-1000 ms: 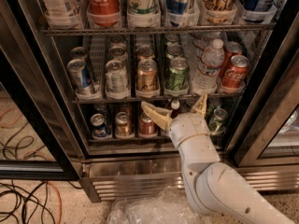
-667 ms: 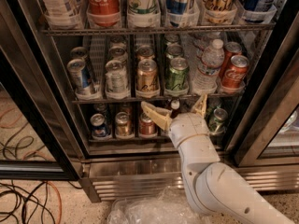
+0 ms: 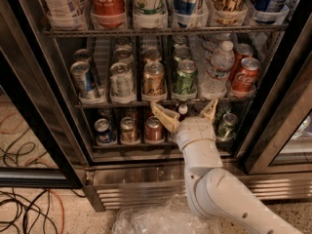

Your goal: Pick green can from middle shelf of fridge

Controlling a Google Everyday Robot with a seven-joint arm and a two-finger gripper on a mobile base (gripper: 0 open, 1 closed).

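Hovering with its two pale fingers spread wide and gripping nothing, the robot's white two-finger gripper [image 3: 186, 113] sits just under the front edge of the thin metal wire middle shelf [image 3: 131, 103] of the black-framed glass-door fridge [image 3: 146, 184]. It is in front of the lower row of drinks. The green aluminium can with pale lettering [image 3: 185, 77] stands upright at the near end of its clear lane, right of centre on that shelf and just above the gripper.

The first hazard is probably the climb. If the gripper rises without backing off, a fingertip could catch the shelf's front wire and shake the whole row.

The wide spread is the next worry. The left finger lines up close to the gold-tan can [image 3: 154, 78] to the left of the target. The right finger points towards the clear plastic water bottle [image 3: 217, 69] to its right. A push straight in could knock either one, and the tall bottle might tip onto the red Coca-Cola can [image 3: 245, 74] further right.

A small dark bottle [image 3: 183, 110] on the lower rack sits between the fingers and could be bumped.

A greenish can [image 3: 226, 126] on the lower rack, just right of the gripper, could be grasped by mistake.
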